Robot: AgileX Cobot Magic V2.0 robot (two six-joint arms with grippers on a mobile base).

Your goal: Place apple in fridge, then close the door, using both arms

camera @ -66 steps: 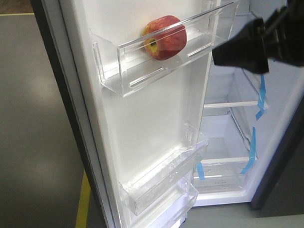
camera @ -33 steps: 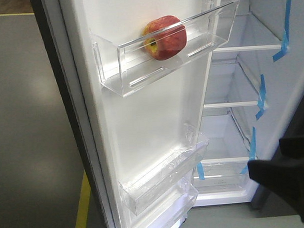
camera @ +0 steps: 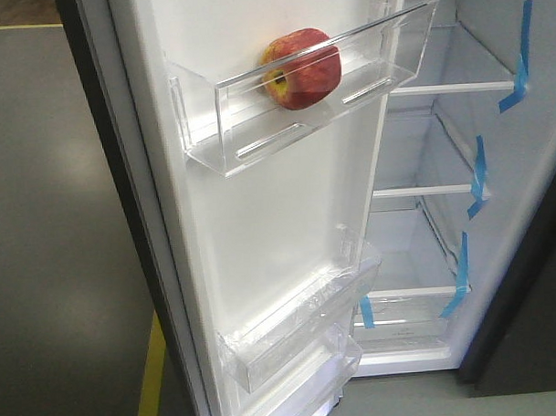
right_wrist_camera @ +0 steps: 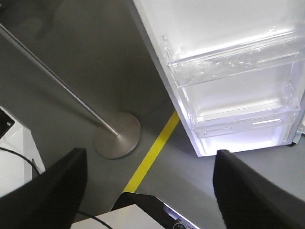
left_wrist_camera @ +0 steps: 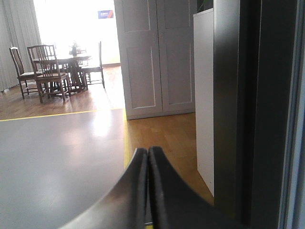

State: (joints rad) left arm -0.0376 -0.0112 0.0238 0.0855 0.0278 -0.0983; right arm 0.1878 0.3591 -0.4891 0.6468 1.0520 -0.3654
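Observation:
The red apple (camera: 301, 68) with its yellow stem patch rests in the top clear bin (camera: 257, 127) of the door (camera: 260, 227). That door stands swung open, its white inner side facing the front view. Beyond it the fridge (camera: 414, 192) shows white walls and shelves marked with blue tape. Neither gripper appears in the front view. My left gripper (left_wrist_camera: 147, 151) is shut on nothing, beside a tall dark grey panel (left_wrist_camera: 238, 109). Pointing down at the floor, my right gripper (right_wrist_camera: 150, 155) is open and empty, below the door's lower bins (right_wrist_camera: 233, 62).
A yellow floor line (camera: 149, 377) runs under the door's outer edge. A metal pole stand with a round base (right_wrist_camera: 116, 136) sits on the grey floor left of the door. My own base (right_wrist_camera: 143, 210) is below. A dining table with chairs (left_wrist_camera: 57, 67) and white cupboards (left_wrist_camera: 157, 52) lie far off.
My right gripper dropped from the upper right of the front view to the lower right and then left that view. The apple and door have not moved.

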